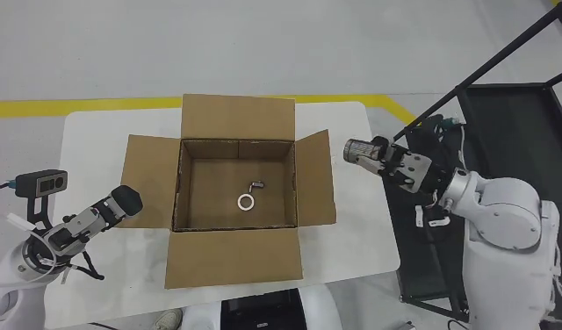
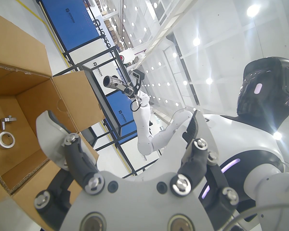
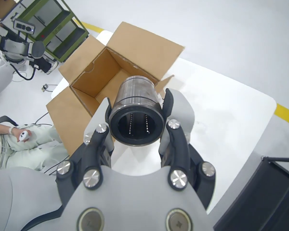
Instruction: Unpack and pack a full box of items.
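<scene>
White-shelled left gripper [image 1: 124, 202]: raised over the table's [image 1: 351, 242] left side, just off the box's left flap; fingers spread wide, nothing between them.
Cardboard box [image 1: 237, 190]: centre of the table, all four flaps folded out, nearly unpacked.
Steel ring [image 1: 245, 203]: flat on the box floor, near the middle.
Small metal bracket [image 1: 255, 186]: also on the box floor, just beside the ring, its end all but touching it.
Bearing sleeve [image 1: 358, 149]: a dark steel cylinder with a hollow bore and rows of balls inside, held in the air over the table, just right of the box's right flap.
Right gripper [image 3: 138, 98]: clamped on the sleeve's round wall near one end, one finger each side; most of the sleeve juts out past the fingertips.
Black cart [image 1: 518, 128]: right of the table.
Handling, as a judgement: the sleeve looks solid and heavy for its size, rigid, and smooth enough to slide or roll in the pads. Held near one end, its weight may tip it downward.
Best hold: across the wall nearer mid-length, squeezed firmly, and set down on its side against something or on its end so it cannot roll.
Ring and bracket: light and stiff, but low and flat, so the fingers must pinch across their edges.
</scene>
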Controlling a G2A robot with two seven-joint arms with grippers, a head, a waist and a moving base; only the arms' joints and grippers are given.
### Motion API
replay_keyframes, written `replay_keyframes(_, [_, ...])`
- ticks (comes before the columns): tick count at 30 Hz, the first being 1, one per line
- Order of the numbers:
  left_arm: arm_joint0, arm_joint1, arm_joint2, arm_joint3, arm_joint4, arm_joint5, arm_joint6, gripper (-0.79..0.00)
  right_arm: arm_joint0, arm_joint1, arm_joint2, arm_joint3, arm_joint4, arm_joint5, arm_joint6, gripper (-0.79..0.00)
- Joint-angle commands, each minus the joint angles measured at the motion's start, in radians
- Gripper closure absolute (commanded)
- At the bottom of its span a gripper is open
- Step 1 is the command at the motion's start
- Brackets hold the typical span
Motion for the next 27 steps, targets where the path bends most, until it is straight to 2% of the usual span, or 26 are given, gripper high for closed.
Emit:
replay_keyframes(1, [0.000, 0.000, 0.000, 0.000, 0.000, 0.000, 0.000, -0.785, -0.017, 0.007, 0.047, 0.029, -0.015, 0.032, 0.004, 0.000])
replay_keyframes(4, [0.000, 0.000, 0.000, 0.000, 0.000, 0.000, 0.000, -0.785, -0.030, 0.013, 0.053, 0.055, -0.113, 0.105, -0.003, 0.000])
replay_keyframes(5, [0.000, 0.000, 0.000, 0.000, 0.000, 0.000, 0.000, -0.785, -0.031, 0.016, 0.047, 0.061, -0.192, 0.143, -0.001, 0.000])
replay_keyframes(9, [0.000, 0.000, 0.000, 0.000, 0.000, 0.000, 0.000, -0.785, -0.002, 0.021, -0.072, 0.103, -0.421, 0.248, -0.011, 0.000])
replay_keyframes(12, [0.000, 0.000, 0.000, 0.000, 0.000, 0.000, 0.000, -0.785, 0.053, 0.024, -0.176, 0.190, -0.532, 0.296, -0.016, 0.000])
replay_keyframes(19, [0.000, 0.000, 0.000, 0.000, 0.000, 0.000, 0.000, -0.785, 0.209, 0.025, -0.374, 0.413, -0.710, 0.375, -0.003, 0.000])
replay_keyframes(27, [0.000, 0.000, 0.000, 0.000, 0.000, 0.000, 0.000, -0.785, 0.336, 0.022, -0.482, 0.596, -0.802, 0.462, -0.002, 0.000])
